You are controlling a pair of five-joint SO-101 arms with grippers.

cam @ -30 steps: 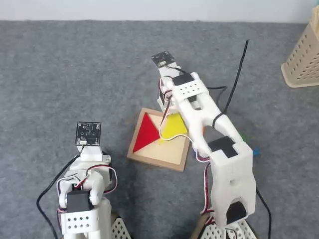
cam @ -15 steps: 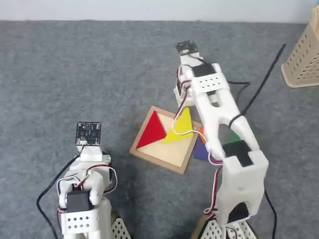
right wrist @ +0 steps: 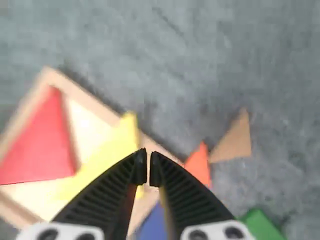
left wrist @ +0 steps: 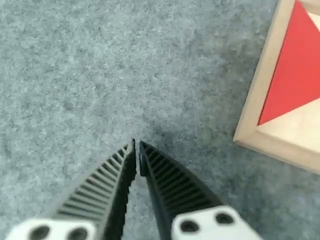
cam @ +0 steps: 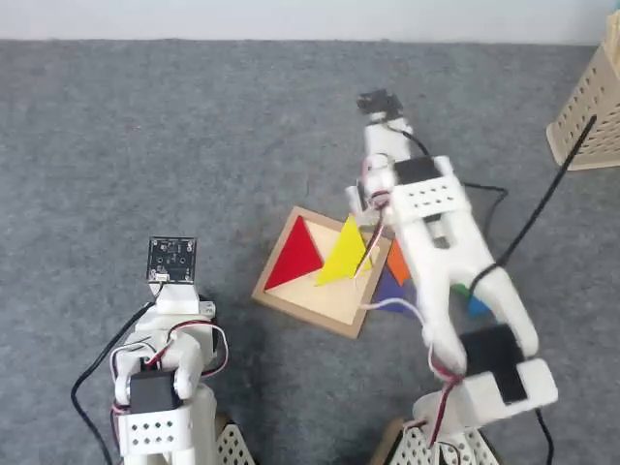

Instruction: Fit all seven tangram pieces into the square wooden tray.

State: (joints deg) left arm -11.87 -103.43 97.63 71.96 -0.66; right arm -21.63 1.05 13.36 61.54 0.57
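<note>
In the middle of the high view the yellow triangle [cam: 341, 254] seems to ride over the far rim of the tray [cam: 305, 318]; the right pincer [right wrist: 144, 157], closed and empty above it, could, I think, push it out instead of in; the left pincer [left wrist: 136, 147] is closed too, lower left

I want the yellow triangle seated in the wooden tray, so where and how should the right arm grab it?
Take the yellow triangular piece by its pointed corner, which seems to lie across the square wooden tray's far rim. Bring the right end effector down from that outer side, opened. The corner's two slanted edges look exposed there, while its inner side sits close to the red triangular piece.
</note>
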